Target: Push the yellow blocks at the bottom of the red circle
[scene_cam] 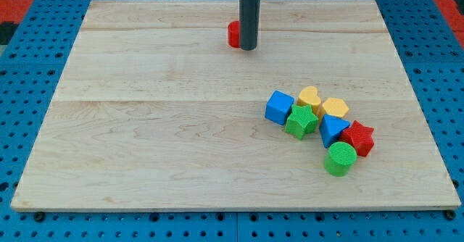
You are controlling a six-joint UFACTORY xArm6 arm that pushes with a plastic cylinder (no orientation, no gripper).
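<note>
A red round block (233,34) sits near the view's top, just left of centre, half hidden behind my rod. My tip (248,48) is low over the board, in front of the red round block's right side. Two yellow blocks lie in a cluster at the view's lower right: a rounded one (309,97) and a hexagonal one (335,108) to its right. They are far below and to the right of my tip.
The cluster also holds a blue cube (279,106), a green star (301,122), a blue triangular block (333,130), a red star (358,138) and a green cylinder (340,159). The wooden board (145,148) lies on a blue pegboard.
</note>
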